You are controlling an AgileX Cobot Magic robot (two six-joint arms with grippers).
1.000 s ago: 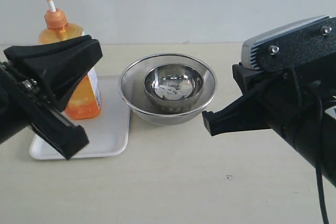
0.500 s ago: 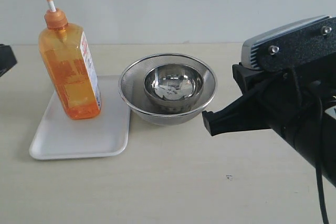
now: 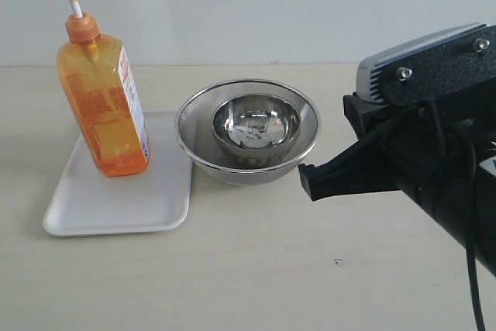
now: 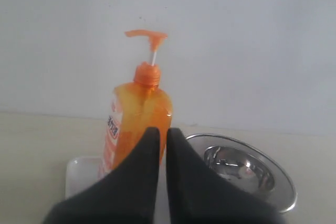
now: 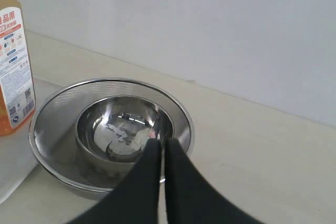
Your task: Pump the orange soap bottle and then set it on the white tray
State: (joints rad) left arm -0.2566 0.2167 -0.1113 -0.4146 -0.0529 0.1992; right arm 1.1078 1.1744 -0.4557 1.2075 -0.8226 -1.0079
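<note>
The jaws of my left gripper (image 4: 163, 132) are pressed together, with only a thin slit between the two black fingers, and they pinch nothing. The right gripper (image 5: 160, 142) is the same: fingers closed against each other, empty, touching nothing. Neither is in contact with the orange soap bottle (image 3: 105, 114), a tall translucent rectangular plastic bottle with an orange pump head, a white stem and a white-and-red label. It stands upright on the far half of the white tray (image 3: 116, 211), a flat rectangular tray with rounded corners and a shallow rim, which lies toward the left edge of the pale beige worktop (image 3: 310, 284). The pump spout points toward that left edge, and the label faces the tray's right edge. Just beside that edge sits a round steel mesh bowl (image 3: 194, 149) with a smaller polished steel bowl (image 3: 256, 125) nested inside it; I cannot tell whether the mesh rim touches the tray. From the left wrist camera the closed fingertips sit low in front of the bottle, apart from it. The right fingertips hang near the nested bowls, above the worktop.
</note>
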